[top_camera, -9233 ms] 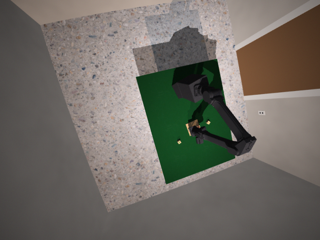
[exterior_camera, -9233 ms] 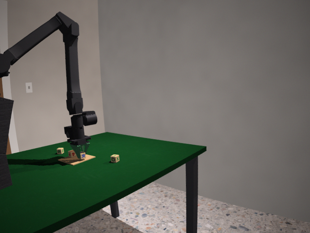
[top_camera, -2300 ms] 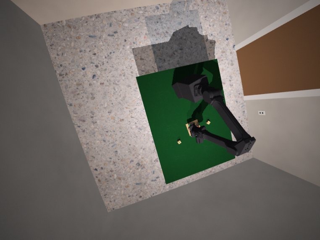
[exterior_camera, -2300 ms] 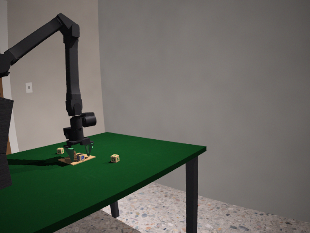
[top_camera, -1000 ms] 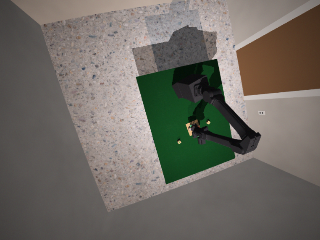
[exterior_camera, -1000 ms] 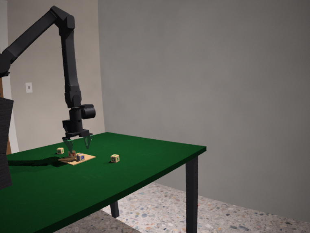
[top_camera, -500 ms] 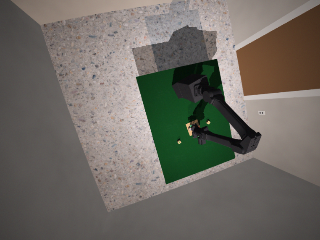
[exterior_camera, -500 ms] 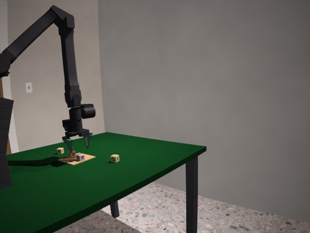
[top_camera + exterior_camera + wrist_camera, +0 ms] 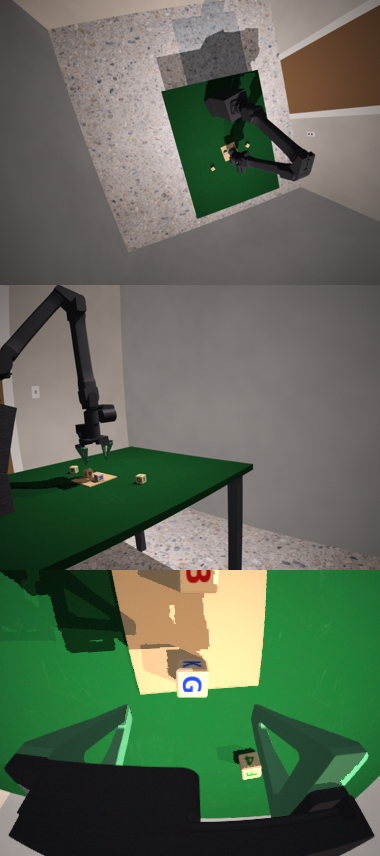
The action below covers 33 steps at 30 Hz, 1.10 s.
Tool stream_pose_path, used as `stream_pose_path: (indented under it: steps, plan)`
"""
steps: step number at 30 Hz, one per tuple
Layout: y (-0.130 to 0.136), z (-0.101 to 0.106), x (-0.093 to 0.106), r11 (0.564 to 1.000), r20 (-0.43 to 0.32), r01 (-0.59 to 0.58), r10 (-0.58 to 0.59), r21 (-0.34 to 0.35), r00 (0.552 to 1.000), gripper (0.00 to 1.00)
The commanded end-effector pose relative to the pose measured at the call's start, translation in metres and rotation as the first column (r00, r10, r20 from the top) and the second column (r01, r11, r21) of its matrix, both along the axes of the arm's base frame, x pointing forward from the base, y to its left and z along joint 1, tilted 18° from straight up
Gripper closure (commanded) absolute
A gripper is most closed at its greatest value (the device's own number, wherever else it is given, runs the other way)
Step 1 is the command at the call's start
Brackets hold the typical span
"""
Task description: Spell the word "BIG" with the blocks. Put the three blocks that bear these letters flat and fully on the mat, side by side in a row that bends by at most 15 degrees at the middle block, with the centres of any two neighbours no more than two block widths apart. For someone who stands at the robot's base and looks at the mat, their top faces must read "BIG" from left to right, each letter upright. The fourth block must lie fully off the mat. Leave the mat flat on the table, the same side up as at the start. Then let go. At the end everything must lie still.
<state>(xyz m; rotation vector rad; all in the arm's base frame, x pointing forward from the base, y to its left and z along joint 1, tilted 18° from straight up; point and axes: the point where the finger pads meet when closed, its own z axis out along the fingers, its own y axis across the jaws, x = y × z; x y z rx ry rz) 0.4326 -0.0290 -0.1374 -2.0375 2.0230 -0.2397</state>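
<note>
Gripper (image 9: 232, 156) (image 9: 96, 461) (image 9: 191, 711) wide open, holding 0. Likely pick: green-4 block (image 9: 213, 168) (image 9: 140, 479) (image 9: 250, 764), off mat (image 9: 223, 149) (image 9: 107, 476) (image 9: 235, 635), nearer than G block (image 9: 226, 153) (image 9: 98, 477) (image 9: 192, 684).

the top view looks steeply down from high up, turned askew, taking in the whole green rectangular table (image 9: 190, 122) (image 9: 171, 517) and speckled stone floor (image 9: 116, 128) (image 9: 196, 521). the exterior view stands farther in, beside the table, looking slightly down across it. the wrist view is nearest, facing down between the fingers. all three share the tan flat mat (image 9: 226, 157) (image 9: 89, 483) (image 9: 235, 635).
</note>
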Motion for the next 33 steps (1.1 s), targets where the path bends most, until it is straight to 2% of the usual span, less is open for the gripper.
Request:
stream_pose_path:
  steps: [1, 9, 12, 13, 24, 27, 30, 31, 32, 33]
  plan:
    - [-0.004, 0.013, 0.000, 1.000, 0.012, 0.000, -0.001, 0.003, 1.000, 0.03]
    - [-0.004, 0.023, -0.003, 1.000, 0.012, 0.002, -0.002, 0.003, 1.000, 0.03]
    - [-0.004, 0.019, -0.003, 1.000, 0.009, 0.000, 0.000, 0.004, 1.000, 0.03]
    - [-0.004, 0.019, -0.003, 1.000, 0.008, 0.000, 0.000, 0.004, 1.000, 0.00]
    - [-0.002, 0.019, -0.003, 1.000, 0.008, -0.004, 0.004, 0.003, 1.000, 0.00]
    - [0.019, 0.018, 0.005, 0.998, 0.005, -0.068, 0.068, -0.017, 0.998, 0.00]
    - [0.067, 0.014, 0.008, 0.978, -0.009, -0.199, 0.199, -0.057, 0.980, 0.00]
    - [0.067, 0.014, 0.008, 0.978, -0.009, -0.199, 0.199, -0.057, 0.980, 0.00]
    - [0.089, 0.015, 0.010, 0.964, -0.009, -0.256, 0.256, -0.076, 0.967, 0.00]
    - [0.089, 0.015, 0.010, 0.964, -0.009, -0.256, 0.256, -0.076, 0.967, 0.00]
